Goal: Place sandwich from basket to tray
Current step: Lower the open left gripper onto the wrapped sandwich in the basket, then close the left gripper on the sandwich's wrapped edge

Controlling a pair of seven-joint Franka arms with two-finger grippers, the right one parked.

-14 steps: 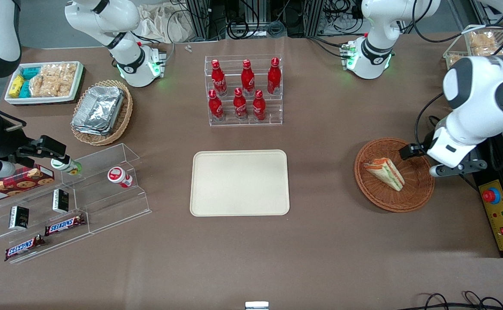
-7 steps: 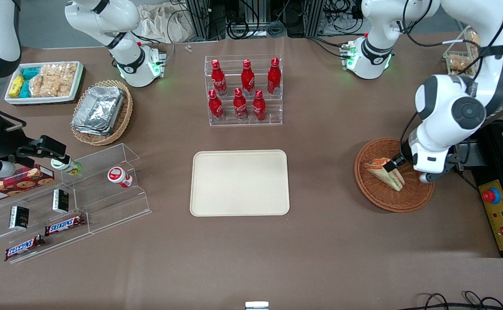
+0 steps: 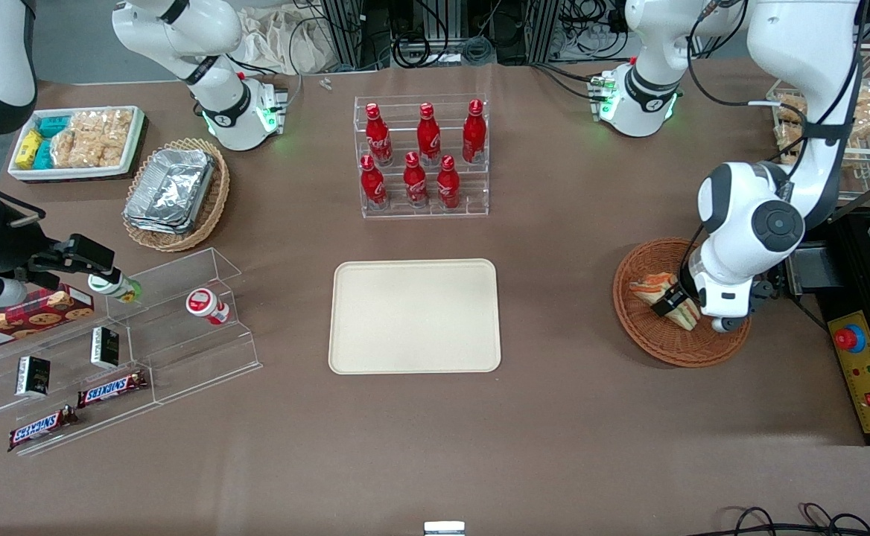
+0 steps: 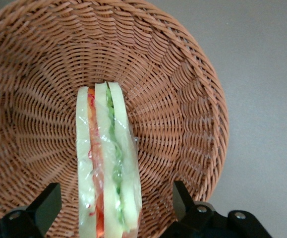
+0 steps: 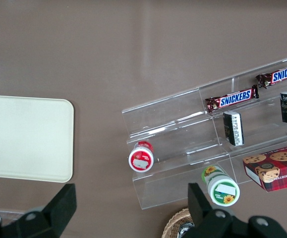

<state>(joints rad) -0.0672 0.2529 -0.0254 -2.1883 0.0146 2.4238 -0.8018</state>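
Observation:
The sandwich (image 3: 655, 288), a plastic-wrapped wedge of white bread with red, orange and green filling, lies in the reddish-brown wicker basket (image 3: 643, 331) toward the working arm's end of the table. It also shows in the left wrist view (image 4: 106, 163), standing on edge in the basket (image 4: 183, 94). My left gripper (image 3: 673, 301) is above the basket and open, its two fingers (image 4: 44, 206) over the sandwich without touching it. The cream tray (image 3: 414, 316) lies empty at the table's middle.
A clear rack of red bottles (image 3: 421, 156) stands farther from the camera than the tray. A tan basket of foil trays (image 3: 174, 191), a white bin of snacks (image 3: 77, 141) and a clear stepped shelf with bars (image 3: 107, 350) lie toward the parked arm's end.
My left gripper has come down over the sandwich, so its open fingers are now closer above it. The sandwich has not moved.

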